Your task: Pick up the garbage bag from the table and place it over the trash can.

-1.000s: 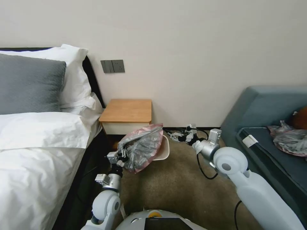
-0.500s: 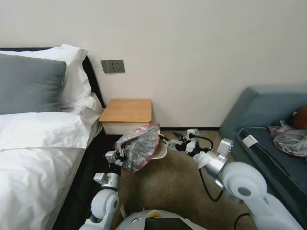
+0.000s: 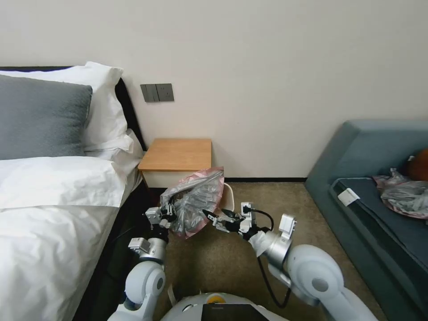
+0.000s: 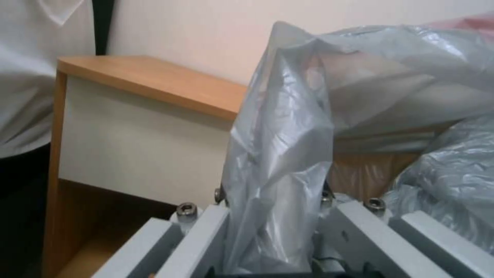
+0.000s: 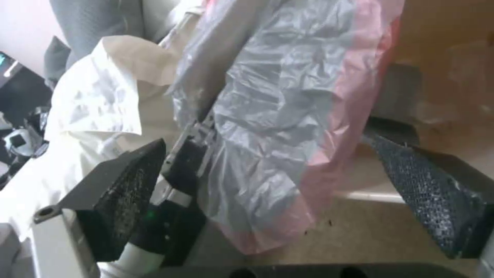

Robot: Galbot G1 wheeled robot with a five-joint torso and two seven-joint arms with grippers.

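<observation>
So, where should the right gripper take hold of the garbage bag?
Probably the pink rim of the garbage bag, on the side facing the right gripper, coming from the robot's right. The left gripper pinches the opposite side, so that edge hangs free above the trash can.

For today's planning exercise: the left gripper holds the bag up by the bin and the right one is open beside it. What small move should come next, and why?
Probably ease the right gripper forward and shut it on the pink rim. The left gripper pinches just one side of the garbage bag, which hangs bunched above the trash can; a second grip could spread its mouth.
</observation>
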